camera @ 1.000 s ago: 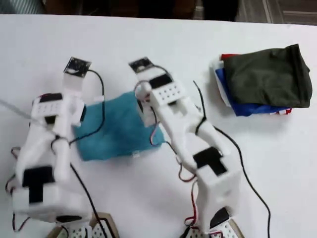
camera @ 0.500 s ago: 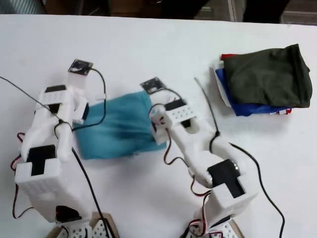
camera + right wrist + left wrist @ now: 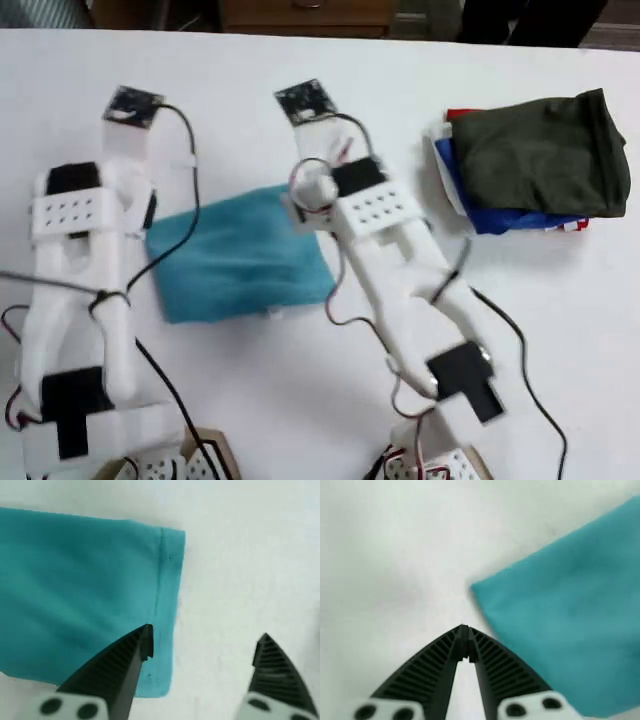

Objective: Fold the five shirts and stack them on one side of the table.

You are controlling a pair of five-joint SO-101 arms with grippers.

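Arms just swung forward again by the folded teal shirt point(image 3: 240, 255), left gripper point(image 3: 464, 630) pinched together on nothing, right gripper point(image 3: 205, 636) spread over its hem, so next move's probably a grab there.

Bright, even light falls on the white table point(image 3: 560, 350), shadows faint.

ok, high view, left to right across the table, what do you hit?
left arm → teal shirt → right arm → stack of folded shirts, dark green one on top
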